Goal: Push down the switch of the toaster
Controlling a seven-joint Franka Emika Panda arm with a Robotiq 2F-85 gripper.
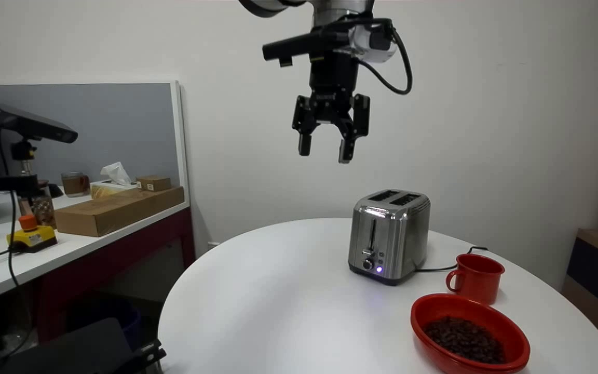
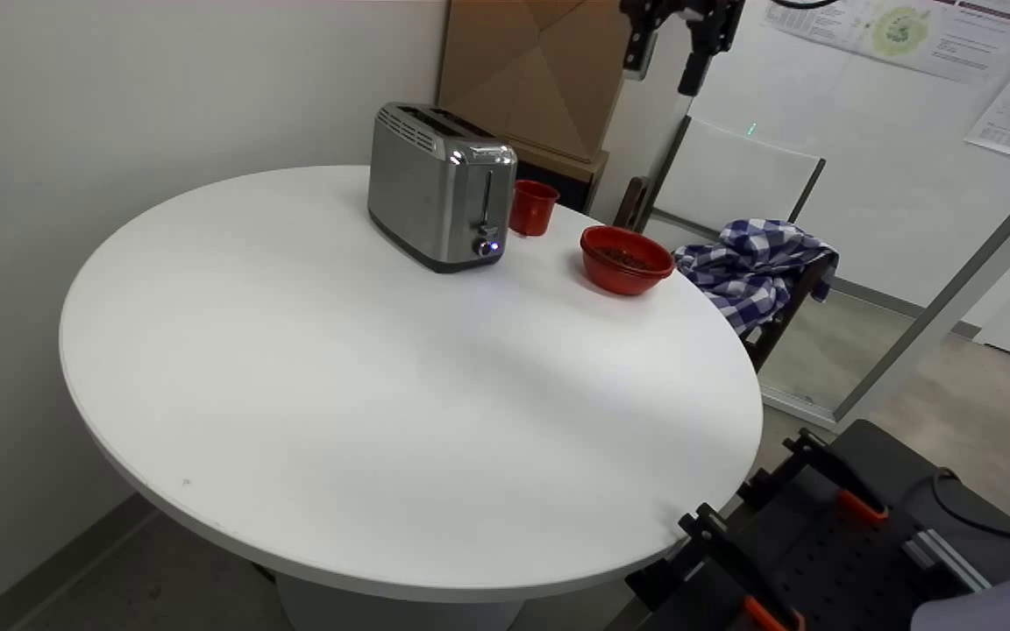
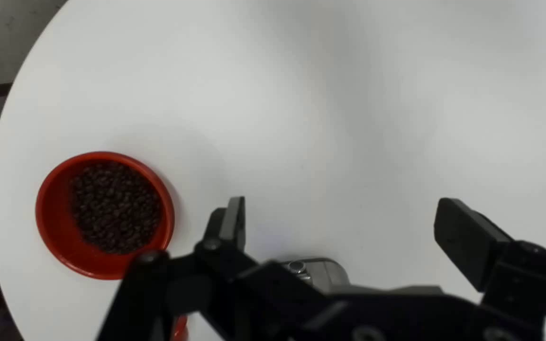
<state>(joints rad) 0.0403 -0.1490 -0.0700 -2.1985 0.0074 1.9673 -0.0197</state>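
Wrist view: the gripper has its 2 fingers apart, grasping nothing. The toaster lies well below, its switch facing the gripper's side.

The arm is pale grey and white, the gripper black, with blocky fingers and round screws; one black cable curves in a loop.

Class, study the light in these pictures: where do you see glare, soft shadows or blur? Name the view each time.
In both exterior views, glare on the upper front edge of the toaster; in an exterior view, a faint grey shadow on the white table; in the wrist view, a soft shadow beside the red bowl, and blur on the gripper at the picture's bottom edge.
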